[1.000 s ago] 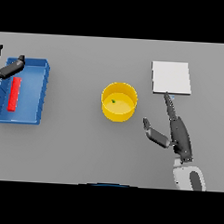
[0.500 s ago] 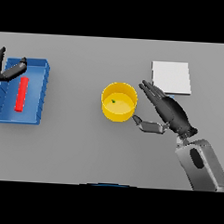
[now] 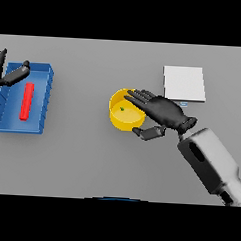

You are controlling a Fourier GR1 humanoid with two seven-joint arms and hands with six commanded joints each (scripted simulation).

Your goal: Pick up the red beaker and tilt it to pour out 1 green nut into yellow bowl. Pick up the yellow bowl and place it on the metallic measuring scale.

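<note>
Right hand point(image 3: 160, 110) now over yellow bowl point(image 3: 120, 120) w/ green nut point(image 3: 122, 109) inside, fingers loosely spread, gripping nothing.

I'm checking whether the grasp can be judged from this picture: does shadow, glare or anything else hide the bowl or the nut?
Head view: flat, even light, no glare. The green nut shows clearly inside the yellow bowl. The right robot hand covers the bowl's right rim, so contact there cannot be told. The left robot hand is cut by the picture's left edge.
</note>
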